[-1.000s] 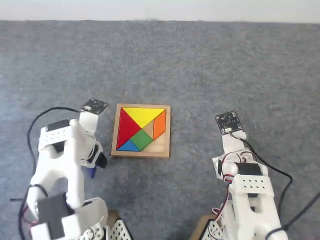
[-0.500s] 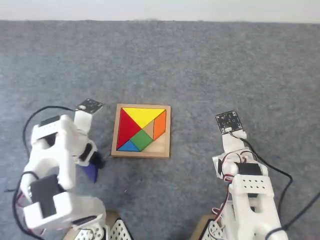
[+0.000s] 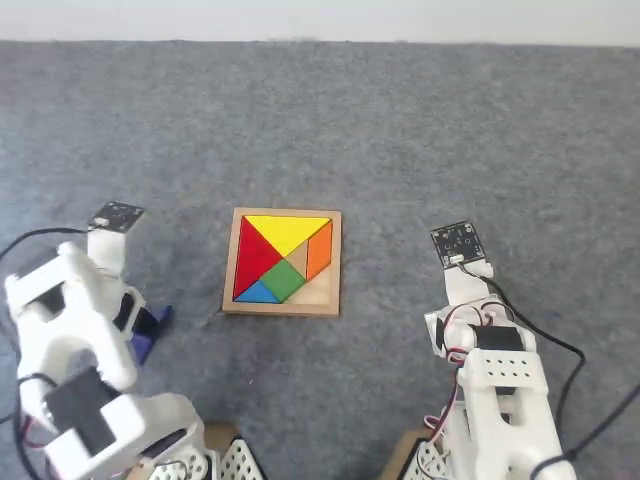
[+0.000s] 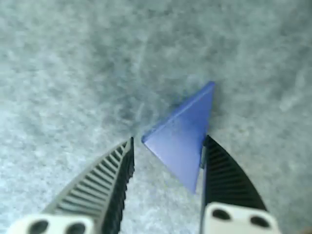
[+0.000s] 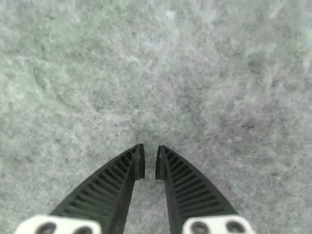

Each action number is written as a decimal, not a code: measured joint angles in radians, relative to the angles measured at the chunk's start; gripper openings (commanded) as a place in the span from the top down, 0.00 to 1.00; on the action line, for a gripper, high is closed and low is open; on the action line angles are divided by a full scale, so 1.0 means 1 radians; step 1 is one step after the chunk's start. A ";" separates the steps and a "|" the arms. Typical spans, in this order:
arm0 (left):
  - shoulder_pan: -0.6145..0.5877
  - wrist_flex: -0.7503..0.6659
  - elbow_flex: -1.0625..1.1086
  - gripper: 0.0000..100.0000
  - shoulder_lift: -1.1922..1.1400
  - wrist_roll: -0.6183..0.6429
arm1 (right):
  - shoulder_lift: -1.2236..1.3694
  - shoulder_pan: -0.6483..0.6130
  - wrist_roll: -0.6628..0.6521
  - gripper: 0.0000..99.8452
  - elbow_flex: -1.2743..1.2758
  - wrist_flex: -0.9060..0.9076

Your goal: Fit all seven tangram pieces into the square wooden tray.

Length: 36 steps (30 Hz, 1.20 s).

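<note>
The left gripper point(image 4: 168, 141) has been drawn away from the wooden tray point(image 3: 318, 296) toward the left edge of the desk point(image 3: 400, 130). Its fingers are spread around the blue triangle point(image 4: 183, 131), which lies on the desk. The right gripper point(image 5: 148, 163) is held almost closed.

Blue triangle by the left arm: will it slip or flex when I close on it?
The blue triangle looks like a rigid, flat slab, so it likely won't flex. Its smooth slanted edges may squirt out of the jaws. The desk top lets it slide.
</note>
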<state>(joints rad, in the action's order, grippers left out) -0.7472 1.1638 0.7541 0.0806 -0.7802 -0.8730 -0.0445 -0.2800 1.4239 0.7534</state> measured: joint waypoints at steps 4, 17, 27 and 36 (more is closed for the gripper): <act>0.003 -0.044 0.043 0.78 0.006 0.000 | 0.000 0.000 0.000 0.94 0.000 0.000; 0.028 -0.103 0.091 0.82 0.020 -0.041 | 0.000 0.000 0.000 0.94 0.000 0.000; 0.028 -0.015 0.110 0.85 0.046 -0.071 | 0.000 0.000 0.000 0.94 0.000 0.000; 0.040 0.170 -0.023 0.85 0.222 -0.071 | 0.000 0.000 0.000 0.94 0.000 0.000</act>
<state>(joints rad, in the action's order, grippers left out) -0.7073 1.3341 0.7311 0.3030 -0.8508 -0.8730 -0.0445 -0.2800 1.4239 0.7534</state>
